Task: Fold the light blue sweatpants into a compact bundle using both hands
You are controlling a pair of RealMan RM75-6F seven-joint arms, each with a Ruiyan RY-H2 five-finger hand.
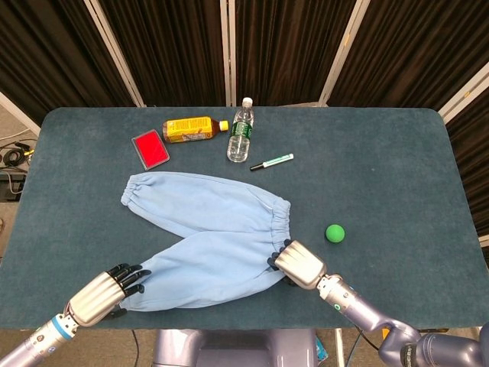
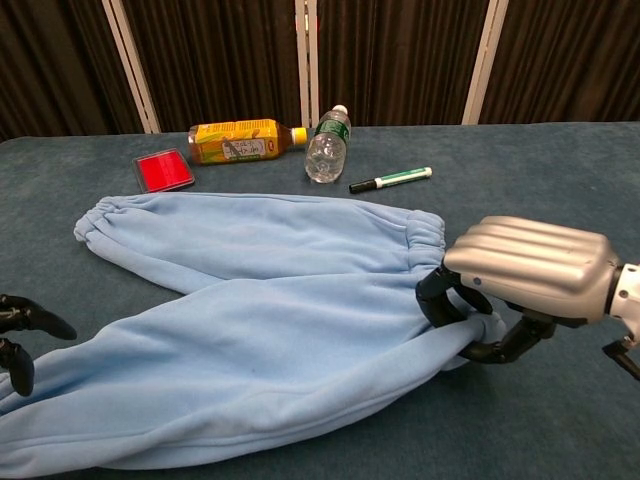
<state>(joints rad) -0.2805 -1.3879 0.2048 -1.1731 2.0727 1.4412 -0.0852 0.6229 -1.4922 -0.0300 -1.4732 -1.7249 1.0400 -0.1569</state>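
The light blue sweatpants (image 1: 206, 229) lie flat on the dark table in a sideways V, waistband (image 1: 281, 218) to the right and both legs running left. My right hand (image 1: 296, 265) sits at the near corner of the waistband, its fingers (image 2: 452, 302) curled around a fold of the cloth (image 2: 300, 330). My left hand (image 1: 103, 294) is at the cuff of the near leg (image 1: 134, 287). Its dark fingertips (image 2: 30, 322) are spread apart and reach onto the cuff's edge from the left, with no cloth seen between them.
At the back stand a lying orange-labelled bottle (image 1: 191, 128), a lying water bottle (image 1: 240, 131), a red box (image 1: 150, 149) and a marker pen (image 1: 272, 162). A green ball (image 1: 335, 233) lies just right of the waistband. The table's near edge is close behind both hands.
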